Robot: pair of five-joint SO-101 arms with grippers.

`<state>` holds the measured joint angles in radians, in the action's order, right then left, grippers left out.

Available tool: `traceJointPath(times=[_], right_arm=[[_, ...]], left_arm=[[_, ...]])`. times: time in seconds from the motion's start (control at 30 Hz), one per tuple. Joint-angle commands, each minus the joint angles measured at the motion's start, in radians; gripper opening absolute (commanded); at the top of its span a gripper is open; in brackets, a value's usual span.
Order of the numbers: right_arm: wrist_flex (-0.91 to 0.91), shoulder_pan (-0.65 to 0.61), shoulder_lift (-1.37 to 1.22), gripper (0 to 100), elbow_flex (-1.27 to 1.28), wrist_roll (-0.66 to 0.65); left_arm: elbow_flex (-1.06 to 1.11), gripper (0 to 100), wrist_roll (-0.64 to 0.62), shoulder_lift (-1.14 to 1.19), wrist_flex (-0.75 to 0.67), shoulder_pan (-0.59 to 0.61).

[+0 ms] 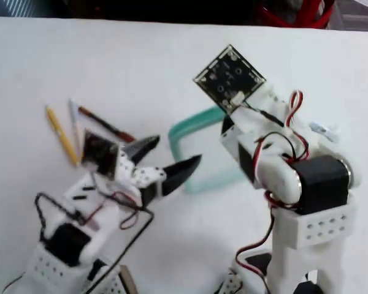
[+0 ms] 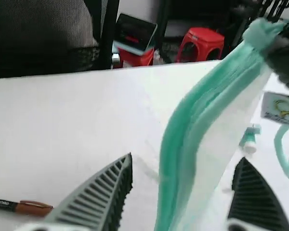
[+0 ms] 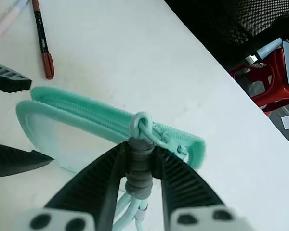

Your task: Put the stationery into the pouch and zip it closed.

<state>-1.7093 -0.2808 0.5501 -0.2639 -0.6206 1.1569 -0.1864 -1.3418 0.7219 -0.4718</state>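
The loading has not begun, by the look of it: the pens (image 1: pixel 77 125) lie together on the worktop (image 1: pixel 141 61), well apart from the pouch (image 3: pixel 101 130), so the step in hand seems to be getting the zip open. The right pincer (image 3: pixel 141 151) is clamped on the grey cord of the zip pull (image 3: pixel 140 168) at one end of the pouch, which stands on its edge with the zip uppermost. The left pincer (image 2: pixel 183 161) is spread wide and straddles the other end, one finger on each side of the teal rim, not yet touching as far as I can tell. The next move likely calls for the left pincer to pinch that end firmly so the right can draw the pull along the zip without dragging the whole pouch
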Motion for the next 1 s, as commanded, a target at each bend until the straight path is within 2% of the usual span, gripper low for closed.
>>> traceJointPath(times=[0.0, 0.17, 0.23, 0.37, 0.53, 0.67, 0.8, 0.97], right_arm=[[0.005, -0.004, -0.005, 1.9, 0.023, -0.008], [0.105, 0.004, -0.031, 1.9, 0.143, -0.008], [0.137, 0.028, -0.028, 1.9, 0.195, -0.009], [0.202, 0.077, -0.035, 1.9, 0.244, -0.006], [0.208, 0.127, -0.025, 1.9, 0.265, -0.008], [0.213, 0.193, -0.035, 1.9, 0.267, -0.008], [0.214, 0.220, -0.036, 1.9, 0.269, -0.008], [0.209, 0.213, -0.035, 1.9, 0.267, -0.002]], left_arm=[[0.005, 33, -0.009, 0.076, -0.143, 0.002], [0.130, 32, 0.075, 0.143, -0.394, -0.012], [0.160, 30, 0.074, 0.165, -0.450, -0.050], [0.169, 17, 0.081, 0.191, -0.491, -0.140], [0.169, 4, 0.083, 0.191, -0.600, -0.189], [0.169, 3, 0.083, 0.193, -0.657, -0.203], [0.184, 4, 0.083, 0.197, -0.654, -0.213], [0.236, 11, 0.083, 0.191, -0.657, -0.211]])
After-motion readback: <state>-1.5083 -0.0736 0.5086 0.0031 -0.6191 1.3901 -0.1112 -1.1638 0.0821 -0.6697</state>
